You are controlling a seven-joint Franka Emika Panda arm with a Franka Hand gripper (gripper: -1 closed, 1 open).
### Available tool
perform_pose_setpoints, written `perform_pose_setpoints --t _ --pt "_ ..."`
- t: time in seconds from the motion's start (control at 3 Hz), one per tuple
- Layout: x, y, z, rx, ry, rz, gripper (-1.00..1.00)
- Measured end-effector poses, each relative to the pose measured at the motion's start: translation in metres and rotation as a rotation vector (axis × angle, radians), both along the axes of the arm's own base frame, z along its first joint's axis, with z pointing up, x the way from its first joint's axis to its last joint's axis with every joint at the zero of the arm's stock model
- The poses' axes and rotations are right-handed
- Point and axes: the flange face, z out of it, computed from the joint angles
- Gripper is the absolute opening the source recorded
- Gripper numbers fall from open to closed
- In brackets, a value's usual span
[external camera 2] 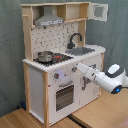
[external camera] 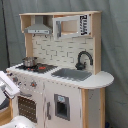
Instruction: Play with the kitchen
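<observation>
The kitchen is a tall white and light-wood toy set. It has a black faucet over a grey sink, and a small pot on the stovetop. Its hood hangs above the stove. My gripper reaches in from the second exterior view's right, up against the front panel beside a knob, above the oven door. In the first exterior view only a white part of the arm shows at the left edge.
A grey curtain hangs behind the kitchen. The floor is wood. An upper cabinet door stands open at the top right of the kitchen. The rounded counter end sticks out beside the sink.
</observation>
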Motion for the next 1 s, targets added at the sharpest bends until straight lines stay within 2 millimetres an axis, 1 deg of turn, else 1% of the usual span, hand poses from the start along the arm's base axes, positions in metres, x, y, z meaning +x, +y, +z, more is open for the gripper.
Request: perform_pose_setpoints --t 0.33,0.67,1.0 --pt "0.001 -0.013 -0.026 0.056 0.039 0.011 1.0" --pt "0.001 -0.018 -0.033 0.129 0.079 0.05 1.0" --pt "0.006 -0.035 -0.027 0.217 0.105 0.058 1.0"
